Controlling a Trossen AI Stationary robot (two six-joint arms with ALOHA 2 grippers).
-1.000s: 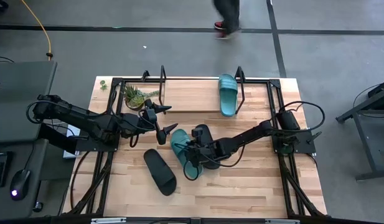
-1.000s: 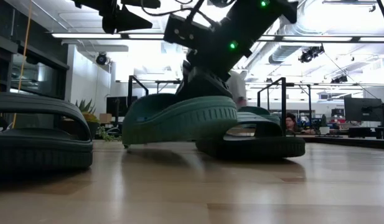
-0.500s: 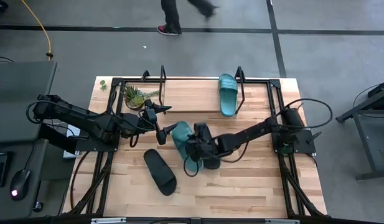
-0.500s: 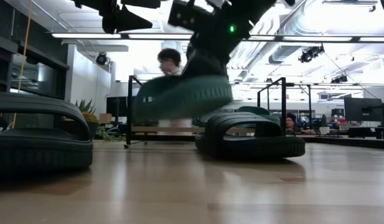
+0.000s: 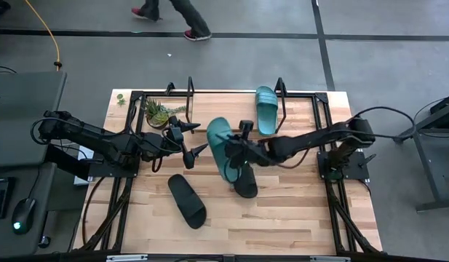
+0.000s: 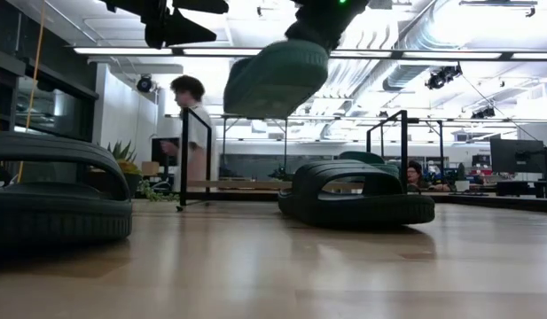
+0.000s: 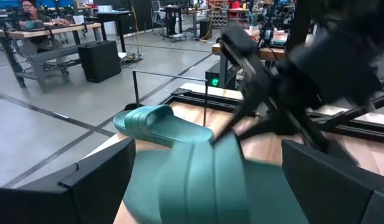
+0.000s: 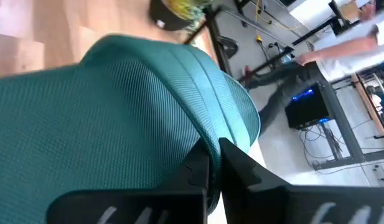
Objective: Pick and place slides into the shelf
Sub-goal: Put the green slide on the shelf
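My right gripper (image 5: 237,151) is shut on a teal-green slide (image 5: 221,145), which hangs in the air above the table's middle (image 6: 277,78). The second teal slide (image 5: 265,109) lies on the shelf's wooden board (image 5: 220,115), by the right wire frame (image 5: 281,93). One black slide (image 5: 245,182) rests sole-down just under the right gripper. The other black slide (image 5: 187,200) lies nearer the near edge. My left gripper (image 5: 196,138) hovers open to the left of the held slide and touches nothing. My right gripper pinches the teal slide's ribbed strap at its edge (image 8: 207,140) between both fingers (image 8: 198,168), coming from the table's right. The slide is lifted clear of the table and tilted, with one end toward the shelf (image 6: 277,78).
A small potted plant (image 5: 156,113) stands at the shelf's left end, by the left wire frame (image 5: 189,90). Bare wood shows along the near edge (image 5: 282,225). A person (image 5: 173,11) walks on the floor beyond the far edge.
My right gripper has risen and moved toward the far edge and the shelf, carrying the teal slide. The slide went from resting against the black slide to hanging clear, and it has turned about. The person behind has walked leftward.
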